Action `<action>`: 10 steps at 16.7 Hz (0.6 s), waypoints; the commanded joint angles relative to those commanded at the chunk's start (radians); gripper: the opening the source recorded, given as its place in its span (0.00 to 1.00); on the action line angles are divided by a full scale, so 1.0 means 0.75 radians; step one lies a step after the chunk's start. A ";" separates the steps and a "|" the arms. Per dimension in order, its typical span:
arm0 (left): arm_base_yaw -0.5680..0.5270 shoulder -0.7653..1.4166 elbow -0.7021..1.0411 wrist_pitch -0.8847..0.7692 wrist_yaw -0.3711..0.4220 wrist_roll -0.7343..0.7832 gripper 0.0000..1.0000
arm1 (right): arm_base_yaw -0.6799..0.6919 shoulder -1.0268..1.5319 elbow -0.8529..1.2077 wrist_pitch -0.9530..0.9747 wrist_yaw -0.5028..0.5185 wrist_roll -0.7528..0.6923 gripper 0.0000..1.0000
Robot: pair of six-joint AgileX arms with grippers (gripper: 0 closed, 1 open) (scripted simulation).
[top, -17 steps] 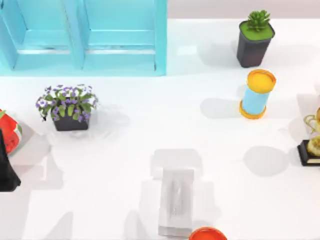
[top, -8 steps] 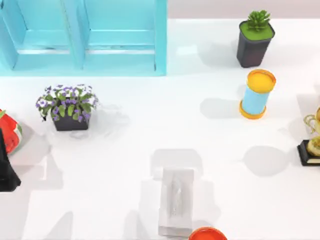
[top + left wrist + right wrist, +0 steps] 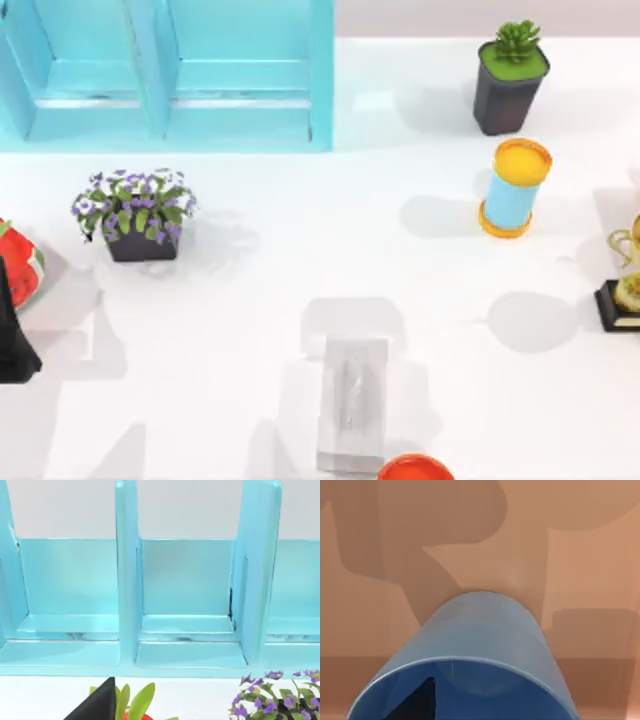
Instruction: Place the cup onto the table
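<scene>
Right hand (image 3: 417,702): closed on the cup (image 3: 480,640), one dark finger (image 3: 420,700) reaching inside the mouth. In the right wrist view the cup sits very close, over a plain brown surface crossed by darker shadows. Where that lies relative to the bench (image 3: 250,300) cannot be told.

Left arm (image 3: 10,340): parked at the bench's left edge. Left hand (image 3: 98,704) faces the open bays of the turquoise cabinet (image 3: 170,70); wide or narrow, cannot tell.

On the bench, from above:
- cabinet across the far left
- dark pot of purple flowers (image 3: 135,215) in front of it, toward the left
- red-and-green object (image 3: 20,265) at the left edge, just beside the arm
- dark pot with a green succulent (image 3: 508,85) at far right
- light-blue cylinder with yellow-orange ends (image 3: 512,190) near it, standing a little tilted
- gold trophy on a dark base (image 3: 625,290) at the right edge
- pale box (image 3: 352,405) near the front middle
- orange-red round object (image 3: 415,468) just beside the box at the front edge

The middle of the bench is bare white between these.

Cup: plain medium blue, smooth wall, no handle, slightly tapered. Its open mouth is turned toward the wrist camera, the interior a darker blue than the outside.
</scene>
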 joint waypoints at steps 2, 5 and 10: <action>0.000 0.000 0.000 0.000 0.000 0.000 1.00 | -0.004 0.014 -0.046 0.057 0.000 -0.004 1.00; 0.000 0.000 0.000 0.000 0.000 0.000 1.00 | -0.006 0.016 -0.052 0.064 0.000 -0.005 1.00; 0.000 0.000 0.000 0.000 0.000 0.000 1.00 | -0.006 0.016 -0.052 0.064 0.000 -0.005 0.70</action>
